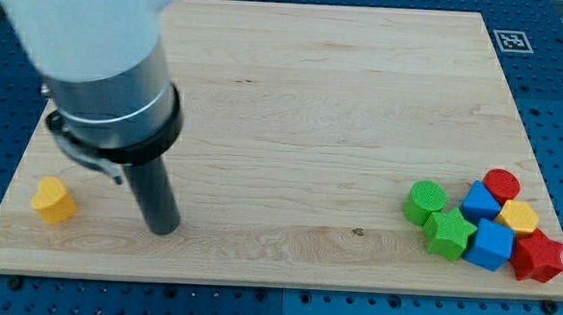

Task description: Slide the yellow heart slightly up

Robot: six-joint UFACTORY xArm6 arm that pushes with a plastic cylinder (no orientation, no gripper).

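Note:
The yellow heart [53, 200] lies on the wooden board [313, 101] near its bottom left corner. My tip [165, 229] rests on the board to the right of the heart, about a hundred pixels away and slightly lower. It touches no block. The arm's white and grey body hides the board's top left part.
A cluster of blocks sits at the board's bottom right: a green cylinder [424, 201], a green star [448, 232], a blue cube, a blue triangle, a red cylinder [501, 183], a yellow hexagon [520, 217] and a red star [538, 257]. A marker tag [512, 40] sits at the top right corner.

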